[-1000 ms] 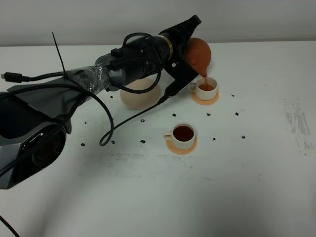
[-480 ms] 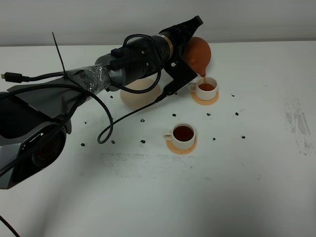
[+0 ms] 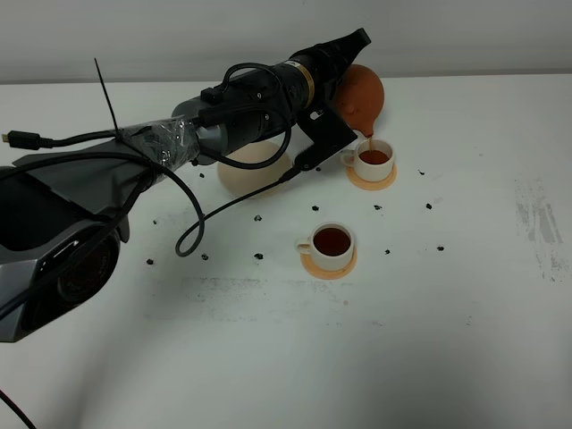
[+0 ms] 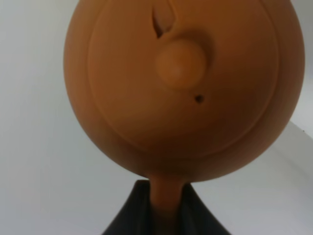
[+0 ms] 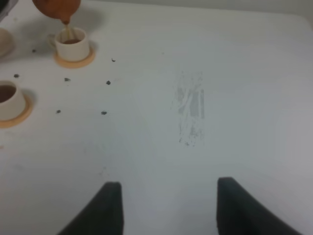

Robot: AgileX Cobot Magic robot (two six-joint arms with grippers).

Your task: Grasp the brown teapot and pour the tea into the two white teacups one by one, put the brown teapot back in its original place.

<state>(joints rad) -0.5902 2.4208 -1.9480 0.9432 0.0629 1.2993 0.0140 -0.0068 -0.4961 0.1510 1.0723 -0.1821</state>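
My left gripper (image 3: 344,82) is shut on the loop handle of the brown teapot (image 3: 363,95) and holds it tilted, spout down, over the far white teacup (image 3: 373,157). A thin stream of tea runs into that cup. In the left wrist view the teapot (image 4: 181,83) fills the frame, lid and knob facing the camera. The near white teacup (image 3: 332,243) stands full of tea on its orange coaster. The beige saucer (image 3: 255,170) lies partly hidden under my left arm. My right gripper (image 5: 166,205) is open and empty over bare table; the teapot (image 5: 57,8) and both cups (image 5: 72,44) (image 5: 9,100) show in its view.
Small dark specks (image 3: 315,208) are scattered on the white table around the cups. A grey smudge (image 3: 541,223) marks the table at the right. A black cable (image 3: 214,214) hangs from my left arm down to the table by the saucer.
The teapot has risen slightly while still pouring into the far cup. The hanging cable has swung a bit. The right gripper's earlier state is not shown.
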